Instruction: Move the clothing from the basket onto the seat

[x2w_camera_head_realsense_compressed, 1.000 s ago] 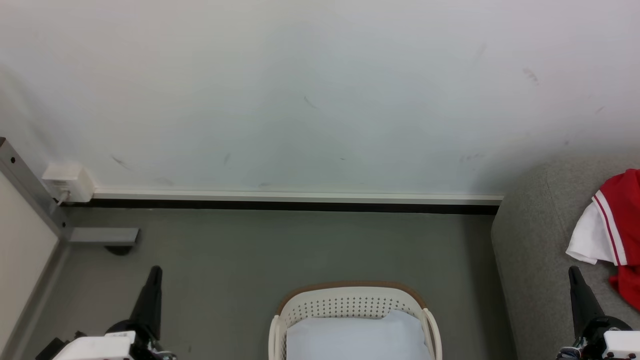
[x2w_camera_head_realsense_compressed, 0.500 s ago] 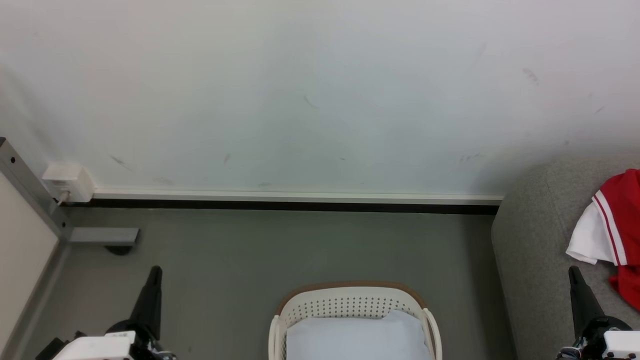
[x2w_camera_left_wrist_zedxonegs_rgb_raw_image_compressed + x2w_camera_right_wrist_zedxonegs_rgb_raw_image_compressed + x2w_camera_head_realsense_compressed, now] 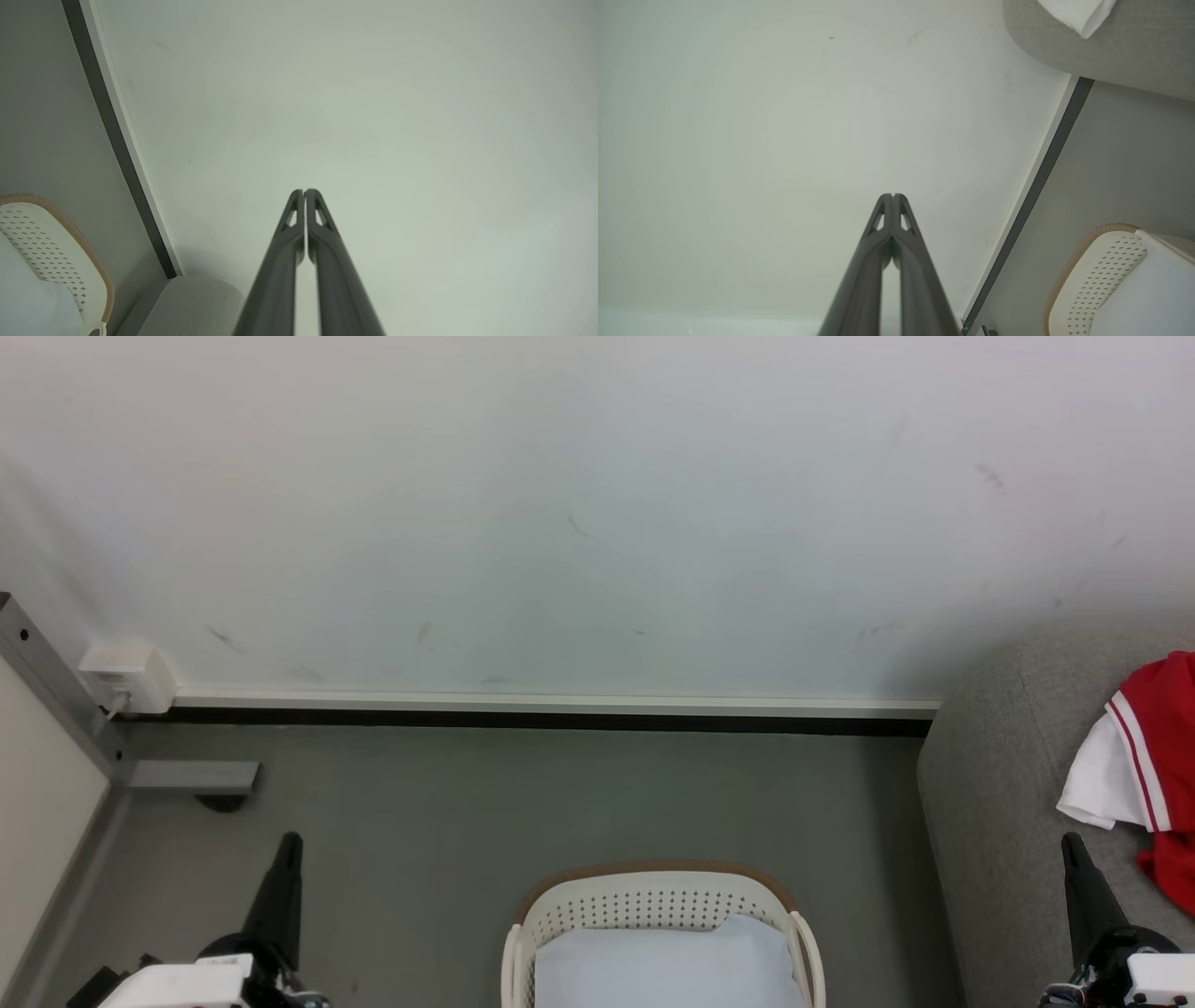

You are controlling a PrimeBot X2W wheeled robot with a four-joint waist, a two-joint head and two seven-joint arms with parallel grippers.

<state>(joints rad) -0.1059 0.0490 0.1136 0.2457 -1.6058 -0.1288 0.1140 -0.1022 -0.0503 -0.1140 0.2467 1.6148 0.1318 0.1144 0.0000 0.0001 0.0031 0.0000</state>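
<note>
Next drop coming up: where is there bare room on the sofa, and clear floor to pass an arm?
Bare seat lies between its rounded left edge and the clothing. Open floor runs from the basket rim to the baseboard and along both basket sides. Crowded: the seat's right part, where the clothing lies near the right gripper.

1. Far ahead I see a pale wall (image 3: pixel 597 504), evenly lit, with a few faint dark scuffs.
2. A white skirting board (image 3: pixel 560 703) runs along its foot, with a dark strip just beneath.
3. The floor (image 3: pixel 523 793) is plain grey.
4. Far left, a white socket box (image 3: pixel 126 674) sits beside a grey metal post (image 3: pixel 51 681), whose bracket (image 3: pixel 193 775) lies on the floor.
</note>
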